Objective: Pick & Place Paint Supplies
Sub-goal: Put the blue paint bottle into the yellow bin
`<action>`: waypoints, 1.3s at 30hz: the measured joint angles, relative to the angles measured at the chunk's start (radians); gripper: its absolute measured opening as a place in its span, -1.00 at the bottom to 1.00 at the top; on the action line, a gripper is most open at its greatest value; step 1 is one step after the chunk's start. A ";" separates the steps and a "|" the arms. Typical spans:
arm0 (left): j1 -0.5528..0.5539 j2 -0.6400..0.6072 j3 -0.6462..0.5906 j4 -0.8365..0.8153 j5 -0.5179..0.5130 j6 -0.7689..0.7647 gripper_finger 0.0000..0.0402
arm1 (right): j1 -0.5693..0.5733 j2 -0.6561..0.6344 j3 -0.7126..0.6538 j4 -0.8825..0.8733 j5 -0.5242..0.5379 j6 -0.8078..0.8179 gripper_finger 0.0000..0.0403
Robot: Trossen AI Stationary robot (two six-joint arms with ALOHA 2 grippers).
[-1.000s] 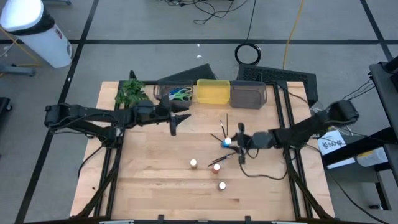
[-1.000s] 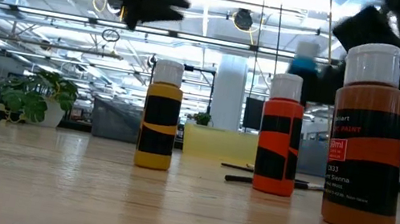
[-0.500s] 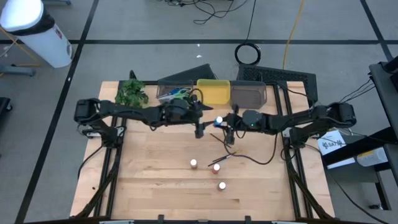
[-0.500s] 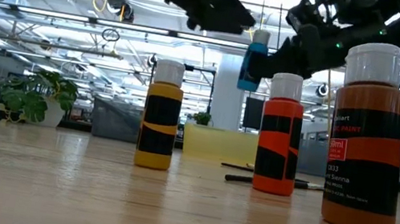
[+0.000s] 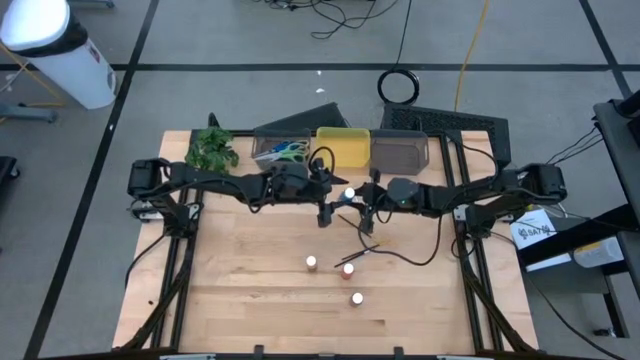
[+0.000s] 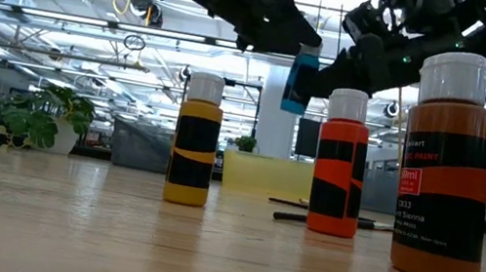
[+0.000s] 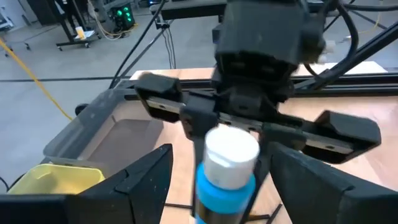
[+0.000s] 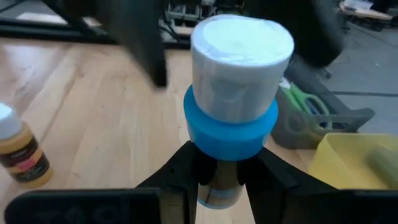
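High view: the two arms meet over the table's middle, just in front of the bins. The right gripper (image 5: pixel 362 207) carries the blue paint bottle (image 5: pixel 349 194) in the air; the left gripper (image 5: pixel 327 208) sits at its 9 o'clock, close in. Three bottles wait on the wood towards 6 o'clock: yellow bottle (image 5: pixel 312 262), red bottle (image 5: pixel 348 269), brown bottle (image 5: pixel 357 298). Thin brushes (image 5: pixel 358 253) lie by the red one. Scissors (image 5: pixel 290 151) already rest in the grey bin (image 5: pixel 262 142) at 11 o'clock; the yellow bin (image 5: pixel 343 147) and the second grey bin (image 5: pixel 400 152) stand beside it.

Low view: blue paint bottle (image 6: pixel 300 78) hangs well clear of the table, tilted slightly, between both dark tools; the other three stand upright on the table.

Left wrist view: left gripper's fingers (image 7: pixel 144 179) are spread either side of the blue paint bottle (image 7: pixel 228 171) — not seen touching it.

Right wrist view: right gripper (image 8: pixel 218 178) is clamped on the bottle body below the cap.

Judgement — looks like a hand-over in mid-air, or a carry to a bin; cannot tell which. Progress: scissors binned, one bottle lifted; three bottles and the brushes are left. Early to middle of the task.
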 joint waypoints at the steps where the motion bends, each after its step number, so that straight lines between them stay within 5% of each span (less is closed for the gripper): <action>1: 0.000 0.000 0.000 -0.001 0.000 -0.001 0.32 | 0.000 0.000 0.000 0.006 -0.009 0.001 -0.55; 13: 0.000 0.026 -0.002 0.032 0.002 -0.023 0.13 | 0.001 0.000 0.000 0.021 -0.019 0.004 -0.55; 25: 0.000 0.054 0.000 0.103 0.026 0.001 -0.35 | 0.000 0.000 0.000 0.013 -0.022 0.015 -0.55; 33: -0.002 0.038 0.000 0.087 0.003 -0.005 -0.37 | -0.001 0.000 0.003 -0.012 -0.019 0.022 -0.53; 39: 0.003 -0.046 -0.001 0.027 -0.082 -0.011 -0.37 | -0.013 -0.007 0.007 -0.010 -0.006 0.054 -0.29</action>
